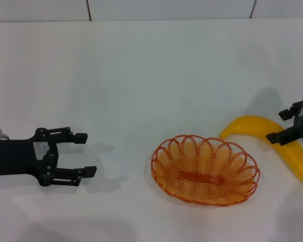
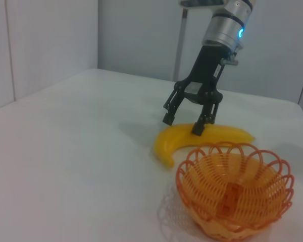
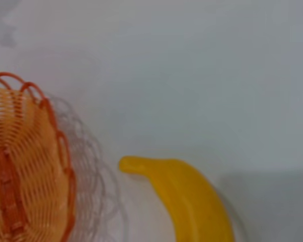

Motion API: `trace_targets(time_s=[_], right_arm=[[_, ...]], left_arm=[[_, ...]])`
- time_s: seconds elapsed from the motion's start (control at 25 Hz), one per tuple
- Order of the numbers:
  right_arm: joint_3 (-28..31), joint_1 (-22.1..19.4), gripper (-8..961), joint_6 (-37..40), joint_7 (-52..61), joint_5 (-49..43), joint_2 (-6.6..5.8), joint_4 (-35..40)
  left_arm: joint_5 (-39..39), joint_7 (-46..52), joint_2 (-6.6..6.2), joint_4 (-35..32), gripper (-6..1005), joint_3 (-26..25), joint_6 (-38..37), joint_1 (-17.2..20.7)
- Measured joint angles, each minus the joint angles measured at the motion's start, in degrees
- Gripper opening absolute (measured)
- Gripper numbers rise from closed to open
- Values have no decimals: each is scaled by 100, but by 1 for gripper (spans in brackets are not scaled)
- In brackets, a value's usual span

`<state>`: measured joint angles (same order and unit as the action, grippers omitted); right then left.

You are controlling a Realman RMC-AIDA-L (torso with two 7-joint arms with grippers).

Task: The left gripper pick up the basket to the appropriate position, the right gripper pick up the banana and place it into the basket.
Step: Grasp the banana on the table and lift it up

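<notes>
one orange basket (image 1: pixel 205 169) on the white table (image 1: pixel 141 75), one yellow banana (image 1: pixel 288 148) just right of the basket, two black grippers, the left gripper (image 1: pixel 84 154) well left of the basket, the right gripper (image 1: pixel 279 125) over the banana

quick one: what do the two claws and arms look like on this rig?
Both are black two-fingered claws with skeletal linkage frames and small screws: the left claw, the right claw. The right one joins a silver-white cylindrical arm with black bands and a blue-green ring light.

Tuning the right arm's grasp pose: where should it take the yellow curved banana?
Grip the yellow curved plastic-looking banana across its thick middle, from above. It lies flat on the white table, apart from the orange wire basket; the open right gripper hovers over it.
</notes>
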<state>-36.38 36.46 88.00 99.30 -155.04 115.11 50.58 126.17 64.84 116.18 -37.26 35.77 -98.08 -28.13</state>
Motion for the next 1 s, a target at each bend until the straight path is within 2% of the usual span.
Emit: trace_targets(time_s=[0.88,1.0], right_arm=[[-57,-4,868,27,4,-9,29,-30],[-84,-16,821,32,2,-14,29,-40]], left_arm=[[8,2,0,2,859,0,53,-9],[9,2,3,5,859,0,53,-16]])
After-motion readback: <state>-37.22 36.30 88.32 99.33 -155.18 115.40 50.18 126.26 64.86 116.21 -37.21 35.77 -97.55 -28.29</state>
